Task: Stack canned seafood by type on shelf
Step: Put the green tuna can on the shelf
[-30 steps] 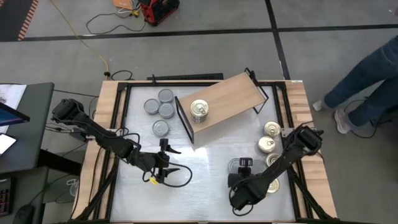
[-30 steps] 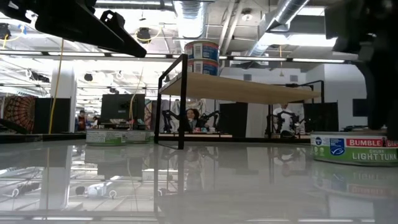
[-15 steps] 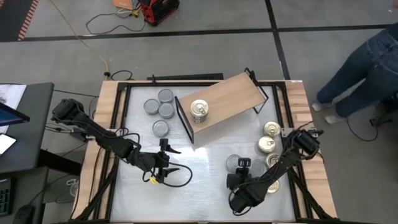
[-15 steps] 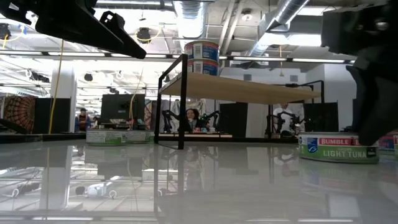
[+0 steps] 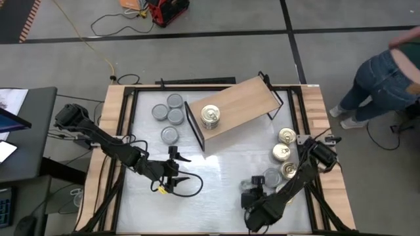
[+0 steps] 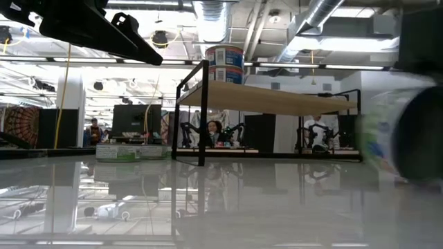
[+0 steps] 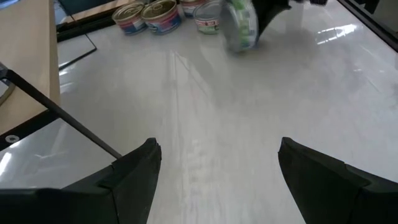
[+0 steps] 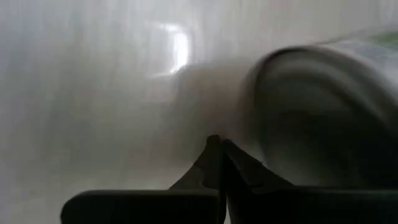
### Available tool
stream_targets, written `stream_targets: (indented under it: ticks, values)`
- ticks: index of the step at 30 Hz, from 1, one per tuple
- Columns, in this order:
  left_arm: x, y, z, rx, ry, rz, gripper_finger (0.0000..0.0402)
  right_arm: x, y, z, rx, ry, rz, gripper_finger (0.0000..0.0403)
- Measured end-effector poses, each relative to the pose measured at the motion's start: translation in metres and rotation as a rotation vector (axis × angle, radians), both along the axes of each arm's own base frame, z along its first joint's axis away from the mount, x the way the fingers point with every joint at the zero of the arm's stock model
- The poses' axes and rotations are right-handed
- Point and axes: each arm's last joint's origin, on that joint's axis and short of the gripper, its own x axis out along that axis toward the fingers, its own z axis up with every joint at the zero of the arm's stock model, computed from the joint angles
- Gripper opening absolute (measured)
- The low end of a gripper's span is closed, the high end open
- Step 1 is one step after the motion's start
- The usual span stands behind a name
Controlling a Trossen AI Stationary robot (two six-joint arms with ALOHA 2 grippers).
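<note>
The tan shelf [image 5: 239, 101] stands at the far middle of the table, with two tins [image 6: 225, 63] stacked on its left end. Several grey-topped tins [image 5: 167, 113] sit on the table left of it, and four gold-lidded tins [image 5: 283, 152] sit at the right. One green-labelled tin [image 5: 272, 177] is tipped up on its edge beside my right gripper [image 5: 257, 185], which is shut. It also shows blurred in the left wrist view [image 7: 239, 25]. My left gripper [image 5: 189, 169] is open and empty, well above the near left of the table. My right gripper's shut fingers [image 8: 214, 165] lie beside the tipped tin's round face [image 8: 311, 118], low over the table. The tin stands on its rim, tilted and blurred. I cannot tell whether a finger's outer side touches it.
The black table frame [image 5: 131, 92] runs round the white top. A person [image 5: 387, 72] stands off the table's far right. Bare table lies between my two grippers [image 5: 216, 177].
My right gripper has gone a little toward the near edge. The green-labelled tin, which lay flat beside it, has shifted toward the table's near edge and tipped up onto its edge.
</note>
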Motion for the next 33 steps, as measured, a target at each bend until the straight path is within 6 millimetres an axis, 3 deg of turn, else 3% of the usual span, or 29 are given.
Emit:
stream_targets:
  ticks: [12, 17, 21, 26, 33]
  values:
    - [0.0, -0.001, 0.001, -0.028, -0.004, -0.007, 0.031, 0.007, -0.011, 0.009, -0.003, -0.015, -0.044, 0.003]
    - [0.0, -0.001, 0.001, -0.036, 0.0, -0.021, 0.031, 0.006, -0.004, 0.05, 0.079, -0.088, 0.009, 0.0035]
    - [0.0, -0.001, 0.001, -0.04, -0.006, -0.019, 0.031, 0.006, -0.013, 0.08, 0.176, -0.114, -0.017, 0.0046]
    - [0.0, -0.001, 0.001, -0.055, -0.002, -0.016, 0.031, 0.01, -0.027, 0.111, 0.271, -0.188, -0.014, 0.0106]
    - [0.0, -0.002, 0.0, -0.063, 0.009, -0.037, 0.031, 0.028, -0.022, 0.122, 0.34, -0.305, 0.181, 0.0272]
